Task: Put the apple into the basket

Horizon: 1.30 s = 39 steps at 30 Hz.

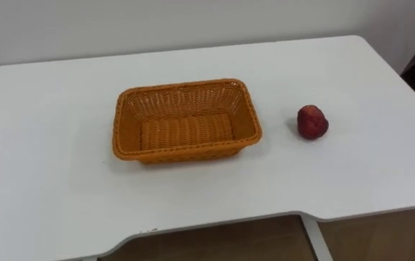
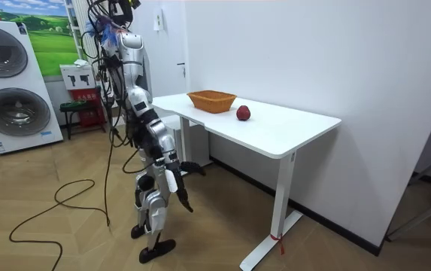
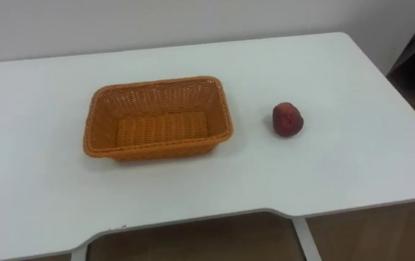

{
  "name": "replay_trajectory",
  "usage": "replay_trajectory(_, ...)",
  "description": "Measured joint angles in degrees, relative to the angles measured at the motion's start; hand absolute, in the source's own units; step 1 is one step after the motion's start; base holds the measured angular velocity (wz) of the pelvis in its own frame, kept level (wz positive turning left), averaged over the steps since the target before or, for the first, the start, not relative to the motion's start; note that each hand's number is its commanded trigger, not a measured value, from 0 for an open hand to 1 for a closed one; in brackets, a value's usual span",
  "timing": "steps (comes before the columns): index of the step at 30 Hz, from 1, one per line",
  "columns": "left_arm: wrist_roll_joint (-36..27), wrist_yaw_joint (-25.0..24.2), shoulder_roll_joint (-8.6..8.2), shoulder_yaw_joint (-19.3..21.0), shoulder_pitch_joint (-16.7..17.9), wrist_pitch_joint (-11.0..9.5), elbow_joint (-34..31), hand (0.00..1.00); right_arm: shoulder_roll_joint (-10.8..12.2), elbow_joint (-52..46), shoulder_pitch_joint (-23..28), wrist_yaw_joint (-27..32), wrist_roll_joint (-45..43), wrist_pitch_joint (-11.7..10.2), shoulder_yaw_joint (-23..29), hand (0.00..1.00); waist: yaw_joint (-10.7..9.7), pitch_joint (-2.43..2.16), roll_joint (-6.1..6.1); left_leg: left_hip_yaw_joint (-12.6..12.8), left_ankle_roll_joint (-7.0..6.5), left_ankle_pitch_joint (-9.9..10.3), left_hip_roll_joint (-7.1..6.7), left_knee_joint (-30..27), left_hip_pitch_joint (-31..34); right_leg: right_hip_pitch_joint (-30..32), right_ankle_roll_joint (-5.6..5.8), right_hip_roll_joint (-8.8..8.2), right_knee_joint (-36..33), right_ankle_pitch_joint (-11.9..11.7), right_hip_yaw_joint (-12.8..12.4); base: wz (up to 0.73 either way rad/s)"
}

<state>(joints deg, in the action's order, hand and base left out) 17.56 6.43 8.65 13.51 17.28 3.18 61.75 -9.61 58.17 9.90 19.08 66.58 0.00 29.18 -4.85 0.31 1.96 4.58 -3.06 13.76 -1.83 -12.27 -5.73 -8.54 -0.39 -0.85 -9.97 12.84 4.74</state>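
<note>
1. Fingers: in the room view you cannot tell whether they are spread or curled, because both hands are too small there. The right hand (image 2: 180,188) hangs low by the thigh. The left hand (image 2: 193,167) is just past it, and both are below the table's edge.
2. The apple (image 1: 312,122) lies on the table (image 1: 62,181), so neither hand holds it. It sits to the robot's right of the basket (image 1: 187,132), near it but apart, with nothing touching it.
3. The robot stands before the table with its arms down. Don't take this as a rest pose: the hands are already moving.
4. The apple lies on the right side, so the right hand looks like your natural choice. It has bare table all round for the hand to come down.
5. The basket stands flat near the middle of the table, open-topped, with its long side across the robot's front. It is empty and its woven floor is bare.
6. The task names no target, but the basket is the likely one. You would need to lift the apple over the right-hand rim rather than push it.
</note>
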Motion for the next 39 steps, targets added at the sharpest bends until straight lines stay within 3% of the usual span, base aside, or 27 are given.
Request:
replay_trajectory(4,0.0,0.9,0.03,1.6,0.1,-1.0,-0.3,0.0,-0.1,-6.9,-0.8,6.9,2.2,-2.1,4.8,0.0,-0.1,-0.03,0.39,0.1,0.0,0.0,-0.11,0.0,0.0,0.5,0.02,0.1,-0.9,0.0,-0.1,-0.01)
replay_trajectory(8,0.0,2.0,0.43,1.7,0.8,-1.7,-2.0,0.0,-0.8,-23.6,-1.0,17.5,0.5,-5.3,6.6,0.0,-0.9,0.09,0.35,0.2,0.0,0.0,-0.04,-0.1,0.3,0.6,0.04,0.11,-0.9,0.0,-0.1,0.0)
replay_trajectory(10,0.1,3.1,0.5,2.2,0.8,-2.7,-2.1,0.0,-2.5,-30.3,-1.7,22.6,-5.6,-7.8,6.8,0.0,-1.1,0.05,0.42,0.1,0.0,0.0,-0.12,-0.1,0.6,0.8,0.03,0.15,-0.9,0.0,-0.1,0.02)
replay_trajectory(13,0.2,3.1,0.59,2.0,1.2,-2.9,-2.9,0.0,-4.1,-36.9,-2.1,29.1,-12.5,-9.6,7.1,0.0,-1.0,-0.04,0.58,0.0,0.0,0.0,-0.1,-0.3,1.2,1.5,0.02,0.17,-0.8,0.0,-0.1,0.01)
replay_trajectory(20,0.1,3.1,1.57,-0.8,1.0,-3.0,-2.6,0.0,-5.2,-49.5,-3.0,38.9,-31.2,-10.7,5.5,0.0,0.1,-0.2,0.99,-0.1,-0.03,-0.1,-0.24,-0.5,2.4,2.6,0.03,0.11,-1.1,0.0,0.0,0.0)
replay_trajectory(25,0.2,2.7,1.76,-3.8,1.0,-3.2,-2.3,0.0,-6.5,-52.3,-6.4,37.5,-42.2,-11.7,1.2,0.0,0.8,-0.21,0.76,-0.1,-0.03,-0.1,-0.23,-0.5,2.4,2.7,0.03,0.06,-1.2,0.0,0.0,0.0)
replay_trajectory(31,0.5,1.4,1.69,-4.3,0.9,-2.9,-2.1,0.0,-7.2,-52.3,-9.0,30.3,-41.7,-11.1,-2.9,0.0,2.1,-0.17,0.59,-0.6,0.0,-0.1,-0.1,-0.5,2.3,2.5,-0.02,0.1,-1.2,0.0,0.2,0.01)
replay_trajectory(35,0.8,0.0,1.64,-6.0,0.7,-1.7,-2.3,0.0,-9.7,-52.1,-10.0,23.4,-41.4,-9.8,-8.3,0.0,2.3,0.0,0.41,-1.6,-0.01,-0.1,-0.05,-1.2,3.1,2.6,-0.02,-0.07,-1.1,0.0,1.3,0.13)
replay_trajectory(39,1.5,-1.5,1.74,-6.0,1.0,-1.5,-4.0,0.0,-12.7,-48.7,-10.1,15.4,-41.7,-8.1,-12.0,0.0,4.2,0.11,0.74,-1.7,0.03,-0.2,0.1,-1.4,3.0,2.4,-0.07,-0.11,-1.1,-0.1,1.9,0.08)
